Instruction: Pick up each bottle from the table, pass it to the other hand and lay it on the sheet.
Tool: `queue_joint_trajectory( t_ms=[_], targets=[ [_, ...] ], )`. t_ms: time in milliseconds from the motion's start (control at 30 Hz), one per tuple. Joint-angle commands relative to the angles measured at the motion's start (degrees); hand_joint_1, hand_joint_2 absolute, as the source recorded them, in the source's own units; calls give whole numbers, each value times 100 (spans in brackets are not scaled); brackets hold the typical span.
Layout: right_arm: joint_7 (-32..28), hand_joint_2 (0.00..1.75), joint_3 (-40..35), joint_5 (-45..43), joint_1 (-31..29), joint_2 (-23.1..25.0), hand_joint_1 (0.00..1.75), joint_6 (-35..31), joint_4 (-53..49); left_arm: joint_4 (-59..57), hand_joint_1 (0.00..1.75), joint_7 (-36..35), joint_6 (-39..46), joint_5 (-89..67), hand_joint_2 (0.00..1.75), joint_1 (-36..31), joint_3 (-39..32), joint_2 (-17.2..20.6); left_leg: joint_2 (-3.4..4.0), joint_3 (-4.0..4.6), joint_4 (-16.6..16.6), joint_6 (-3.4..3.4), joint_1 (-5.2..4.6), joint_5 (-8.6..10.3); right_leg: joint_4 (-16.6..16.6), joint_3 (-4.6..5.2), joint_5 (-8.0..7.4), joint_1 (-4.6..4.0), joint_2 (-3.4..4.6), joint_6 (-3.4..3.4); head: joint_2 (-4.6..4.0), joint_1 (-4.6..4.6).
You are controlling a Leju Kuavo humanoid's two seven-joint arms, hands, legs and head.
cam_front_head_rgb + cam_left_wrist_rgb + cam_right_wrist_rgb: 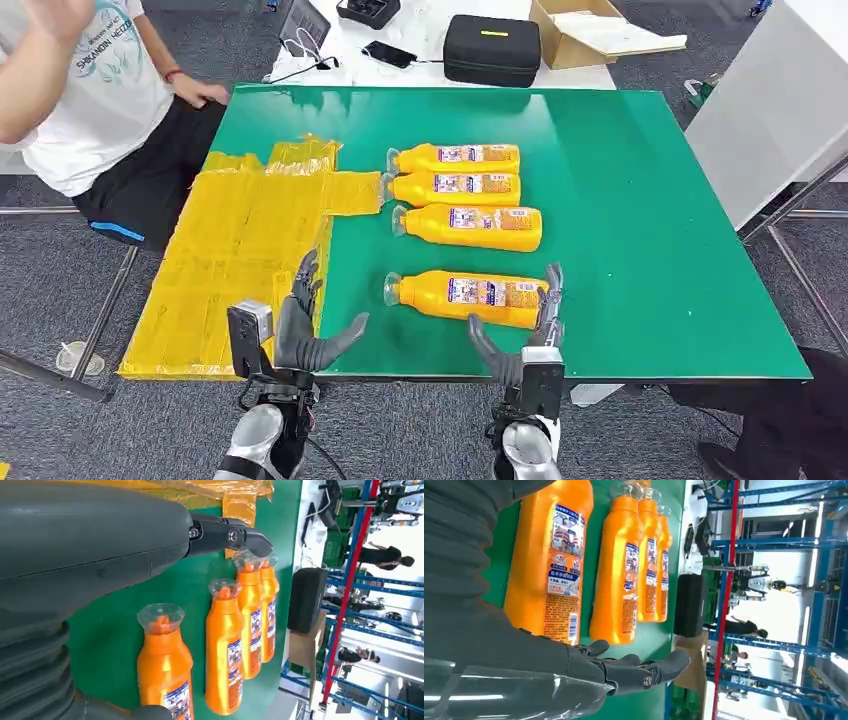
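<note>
Several orange bottles with clear caps lie on their sides on the green table [640,250], caps pointing left. The nearest bottle [468,297] [166,670] [549,560] lies just beyond my right hand [525,335] [624,672], which is open with its fingers beside the bottle's base end. Three more bottles [470,226] [455,188] [455,157] lie farther back in a row. My left hand [305,325] [100,545] is open at the table's front edge, beside the yellow sheet [240,250], holding nothing.
A person sits at the far left, one hand [200,92] beside the table's corner. Behind the green table a white surface carries a black case [492,48], a cardboard box [590,30], a phone and cables. A white table [780,100] stands at the right.
</note>
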State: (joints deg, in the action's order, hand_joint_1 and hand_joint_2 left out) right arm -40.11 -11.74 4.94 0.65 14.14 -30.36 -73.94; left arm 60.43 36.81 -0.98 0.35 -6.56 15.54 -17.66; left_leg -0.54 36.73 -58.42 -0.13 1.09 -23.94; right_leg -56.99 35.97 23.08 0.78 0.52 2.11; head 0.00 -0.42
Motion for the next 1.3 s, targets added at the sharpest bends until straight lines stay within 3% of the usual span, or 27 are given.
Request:
queue_joint_trajectory(
  t_ms=[33,167,300,500,700,1000,1133,1300],
  targets=[
    [11,175,-88,-11,-159,-191,0,-16,228,-281,0,-5,23,-34,175,-247,61,104,3,-11,4,3,1,-1,6,-12,0,-2,-2,-4,0,2],
    [11,175,-97,53,-238,-223,0,-35,356,-263,0,60,151,-111,175,-258,47,91,6,-48,6,8,-1,-12,8,-49,12,-4,-6,-11,0,2],
    [90,175,-12,552,-582,-291,0,-108,742,-150,0,176,539,-228,175,-343,-80,91,6,-18,5,4,0,-2,7,-18,0,-3,1,-5,0,2],
    [1692,175,-96,1977,-1441,-776,0,479,906,-236,0,194,605,-297,175,-544,-320,180,15,-12,3,6,0,2,6,-11,-7,-2,9,-5,0,0],
    [2394,175,-370,2548,-1955,-992,0,1031,1384,-226,0,192,592,-343,175,-544,-385,189,13,-20,5,8,-2,3,7,-20,-7,0,7,-2,0,2],
    [2604,175,-609,2763,-2122,-1029,0,1512,1796,-368,0,207,517,-417,175,-623,-531,173,8,-22,4,8,-1,1,7,-24,-4,-3,2,-3,0,0],
    [2564,175,-775,2539,-2172,-1177,0,2205,1854,-422,0,216,487,-427,175,-701,-567,220,11,-38,5,11,-2,-2,8,-39,-2,-3,2,-5,0,0],
    [2563,175,-774,2537,-2173,-1181,0,2209,1854,-418,0,213,485,-424,175,-714,-569,219,3,-16,3,8,-2,3,5,-19,-3,0,-1,-2,0,2]
  ],
)
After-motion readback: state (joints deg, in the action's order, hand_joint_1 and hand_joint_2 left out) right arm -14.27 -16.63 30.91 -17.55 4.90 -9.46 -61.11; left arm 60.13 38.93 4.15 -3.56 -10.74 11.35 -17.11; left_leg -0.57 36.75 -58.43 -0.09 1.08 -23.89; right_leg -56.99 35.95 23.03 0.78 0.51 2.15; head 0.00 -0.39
